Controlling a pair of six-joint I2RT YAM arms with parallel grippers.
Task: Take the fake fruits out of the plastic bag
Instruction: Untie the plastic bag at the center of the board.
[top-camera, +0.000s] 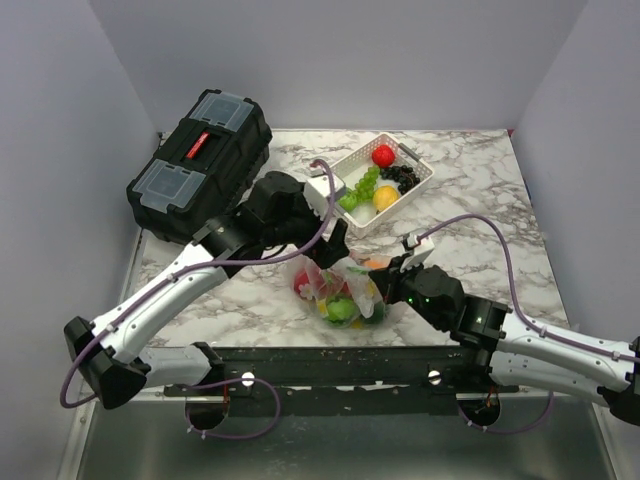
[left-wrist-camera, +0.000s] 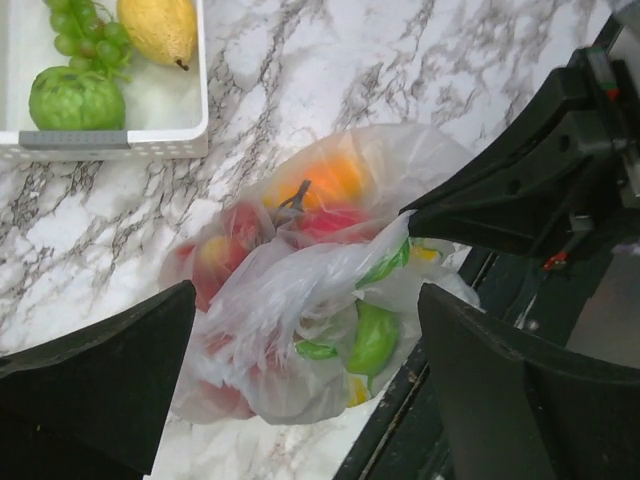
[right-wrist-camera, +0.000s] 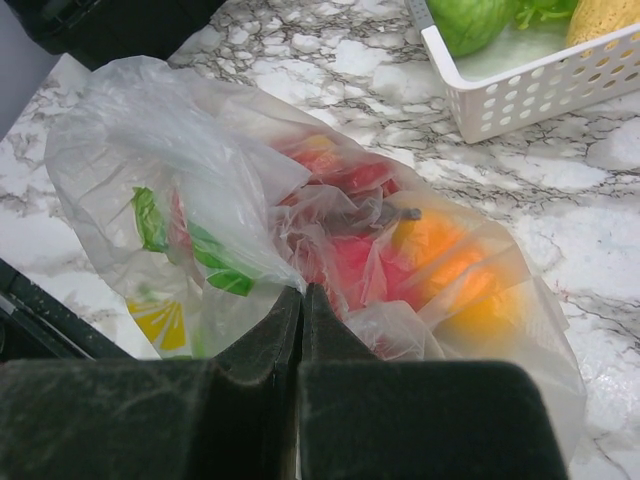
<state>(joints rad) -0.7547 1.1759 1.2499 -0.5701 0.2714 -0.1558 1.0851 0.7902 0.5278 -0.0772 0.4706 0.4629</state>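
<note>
Marble-patterned table (top-camera: 490, 215) enclosed by plain grey walls on three sides. The plastic bag (top-camera: 338, 283) lies crumpled on the table close to its near edge, between the two arms, and the fake fruits (top-camera: 342, 308) are inside it. Seen through the film are an orange piece (right-wrist-camera: 450, 265), a red piece (right-wrist-camera: 350, 265), green pieces (left-wrist-camera: 375, 335) and a yellow patch (right-wrist-camera: 160, 322); the shapes are blurred by the plastic. The right gripper (right-wrist-camera: 300, 298) is at the bag's right side with its fingers pressed together. A fold of the film is drawn to a point at their tips, so it appears to be pinching the bag itself and not a fruit. The left gripper (left-wrist-camera: 305, 300) hangs above the bag with its fingers (left-wrist-camera: 110, 380) spread wide, one to either side of the bag and clear of it. Beyond the bag, apart from it, stands a white basket (top-camera: 421, 181) holding a red fruit (top-camera: 383, 155), green grapes (top-camera: 366, 184), a yellow fruit (top-camera: 385, 197), a dark cluster (top-camera: 404, 176) and a knobbly green fruit (left-wrist-camera: 75, 98). A black toolbox (top-camera: 200, 160) with a red label sits at the table's far left corner.
</note>
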